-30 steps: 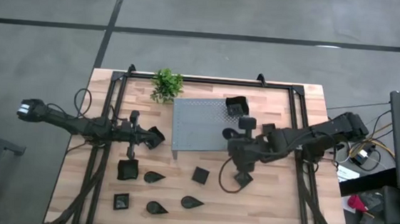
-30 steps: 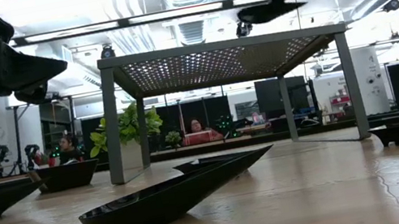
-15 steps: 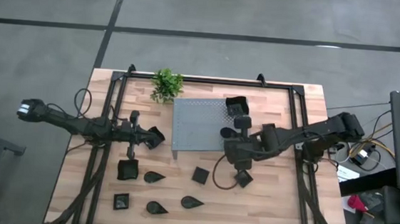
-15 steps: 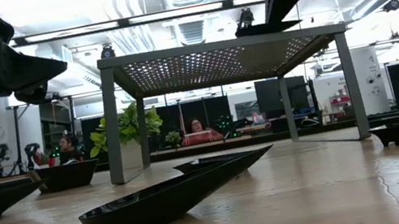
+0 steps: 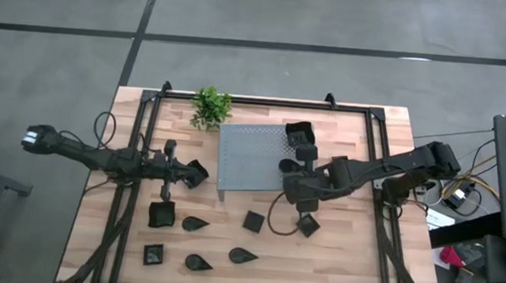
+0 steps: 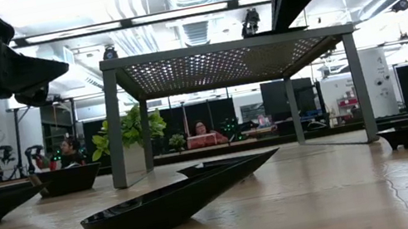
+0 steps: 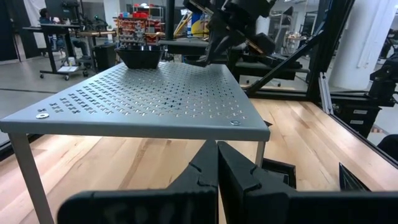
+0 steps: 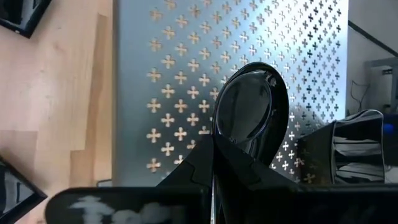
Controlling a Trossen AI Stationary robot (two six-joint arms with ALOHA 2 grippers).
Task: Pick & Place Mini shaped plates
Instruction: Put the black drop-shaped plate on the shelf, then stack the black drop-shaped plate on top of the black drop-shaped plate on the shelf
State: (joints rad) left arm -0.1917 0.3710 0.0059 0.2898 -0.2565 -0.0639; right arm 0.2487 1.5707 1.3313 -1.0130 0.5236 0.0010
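Right pincer [image 8: 214, 140] clamped on teardrop plate [image 8: 252, 102] over perforated stand [image 8: 180, 81], left pincer [image 7: 217, 163] closed, empty, no legible writing.

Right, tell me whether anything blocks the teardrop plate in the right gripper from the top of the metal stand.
Nothing visible does. The right gripper holds the teardrop plate over bare perforated stand; the square dish sits off at the stand's corner.
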